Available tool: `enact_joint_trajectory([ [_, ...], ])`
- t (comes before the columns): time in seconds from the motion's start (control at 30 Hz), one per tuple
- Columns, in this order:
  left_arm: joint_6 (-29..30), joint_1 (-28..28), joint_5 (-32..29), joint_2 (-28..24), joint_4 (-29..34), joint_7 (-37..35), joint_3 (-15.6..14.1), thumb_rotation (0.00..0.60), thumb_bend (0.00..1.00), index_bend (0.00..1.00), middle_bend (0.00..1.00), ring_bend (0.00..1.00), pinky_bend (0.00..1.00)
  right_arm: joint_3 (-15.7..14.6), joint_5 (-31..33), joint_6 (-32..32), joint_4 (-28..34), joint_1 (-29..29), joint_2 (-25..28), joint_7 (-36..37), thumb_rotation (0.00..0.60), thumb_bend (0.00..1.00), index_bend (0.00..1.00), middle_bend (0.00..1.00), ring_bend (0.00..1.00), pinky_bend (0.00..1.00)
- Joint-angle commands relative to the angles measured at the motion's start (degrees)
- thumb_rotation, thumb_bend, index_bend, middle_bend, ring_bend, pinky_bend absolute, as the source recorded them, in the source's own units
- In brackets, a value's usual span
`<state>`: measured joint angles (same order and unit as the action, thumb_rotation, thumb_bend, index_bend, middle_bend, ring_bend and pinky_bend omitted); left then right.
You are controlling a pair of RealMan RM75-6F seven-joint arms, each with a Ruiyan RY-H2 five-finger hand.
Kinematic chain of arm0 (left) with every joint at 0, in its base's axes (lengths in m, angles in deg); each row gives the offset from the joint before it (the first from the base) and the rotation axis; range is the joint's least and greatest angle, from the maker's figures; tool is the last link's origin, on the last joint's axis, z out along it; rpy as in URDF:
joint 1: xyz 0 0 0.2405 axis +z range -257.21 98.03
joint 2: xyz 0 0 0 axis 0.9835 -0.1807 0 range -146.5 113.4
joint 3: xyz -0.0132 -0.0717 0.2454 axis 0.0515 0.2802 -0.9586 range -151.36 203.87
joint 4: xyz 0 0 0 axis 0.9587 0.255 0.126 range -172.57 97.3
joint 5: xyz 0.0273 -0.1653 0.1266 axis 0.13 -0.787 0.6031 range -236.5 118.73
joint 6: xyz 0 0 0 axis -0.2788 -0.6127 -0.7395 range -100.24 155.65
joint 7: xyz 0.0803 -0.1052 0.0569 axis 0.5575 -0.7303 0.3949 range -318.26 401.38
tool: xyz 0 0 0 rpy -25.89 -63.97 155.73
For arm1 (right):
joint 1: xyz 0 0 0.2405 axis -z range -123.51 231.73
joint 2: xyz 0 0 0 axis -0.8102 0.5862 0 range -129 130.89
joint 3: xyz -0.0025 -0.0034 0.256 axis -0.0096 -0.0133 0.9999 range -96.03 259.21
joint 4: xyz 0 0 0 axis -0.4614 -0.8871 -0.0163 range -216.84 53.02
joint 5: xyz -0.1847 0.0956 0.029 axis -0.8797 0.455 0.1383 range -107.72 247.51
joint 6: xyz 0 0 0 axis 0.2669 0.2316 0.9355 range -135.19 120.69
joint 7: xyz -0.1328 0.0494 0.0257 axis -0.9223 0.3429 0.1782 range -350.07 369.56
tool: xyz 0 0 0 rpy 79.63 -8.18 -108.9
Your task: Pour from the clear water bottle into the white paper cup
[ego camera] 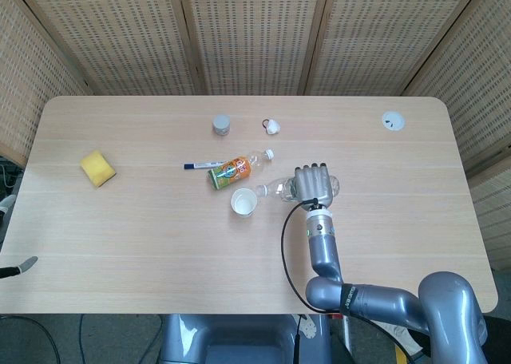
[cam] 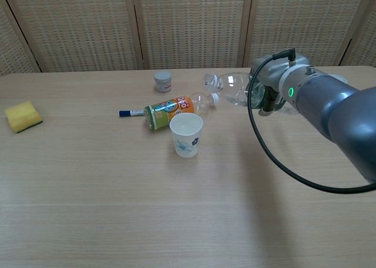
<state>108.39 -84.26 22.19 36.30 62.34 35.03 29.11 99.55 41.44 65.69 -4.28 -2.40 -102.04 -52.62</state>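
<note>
My right hand point(ego camera: 314, 184) point(cam: 265, 87) grips the clear water bottle point(ego camera: 279, 188) point(cam: 231, 89) and holds it nearly level above the table, its open mouth pointing left. The mouth hangs up and to the right of the white paper cup point(ego camera: 243, 202) point(cam: 187, 134), short of the cup's rim. The cup stands upright with a small blue print on its side. No water is seen falling. My left hand's fingertips show at the left edge of the head view.
An orange-labelled bottle point(ego camera: 232, 170) point(cam: 174, 110) lies on its side just behind the cup, with a blue marker point(ego camera: 203, 165) point(cam: 132, 112) to its left. A grey-lidded jar point(ego camera: 221, 124), a small white cap point(ego camera: 272, 126) and a yellow sponge point(ego camera: 97, 168) sit farther off.
</note>
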Motion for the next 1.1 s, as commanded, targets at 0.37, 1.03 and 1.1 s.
enact_joint_trajectory([
  [0.37, -0.1, 0.0, 0.0, -0.4, -0.1, -1.0, 0.0, 0.600, 0.04, 0.00, 0.00, 0.00, 0.00, -0.3, 1.1, 2.6, -1.3, -1.3, -1.1, -6.1, 0.600, 0.69, 0.58, 0.67, 0.65, 0.62],
  [1.03, -0.5, -0.1, -0.2, -0.8, -0.4, -2.4, 0.1, 0.600, 0.04, 0.00, 0.00, 0.00, 0.00, -1.4, -0.3, 6.1, -5.5, -2.9, -5.0, -13.9, 0.600, 0.69, 0.58, 0.68, 0.65, 0.62],
  [1.1, -0.5, -0.2, -0.2, -0.9, -0.3, -2.5, 0.1, 0.600, 0.04, 0.00, 0.00, 0.00, 0.00, -1.5, -0.3, 6.5, -5.9, -3.0, -5.3, -14.8, 0.600, 0.69, 0.58, 0.68, 0.65, 0.62],
])
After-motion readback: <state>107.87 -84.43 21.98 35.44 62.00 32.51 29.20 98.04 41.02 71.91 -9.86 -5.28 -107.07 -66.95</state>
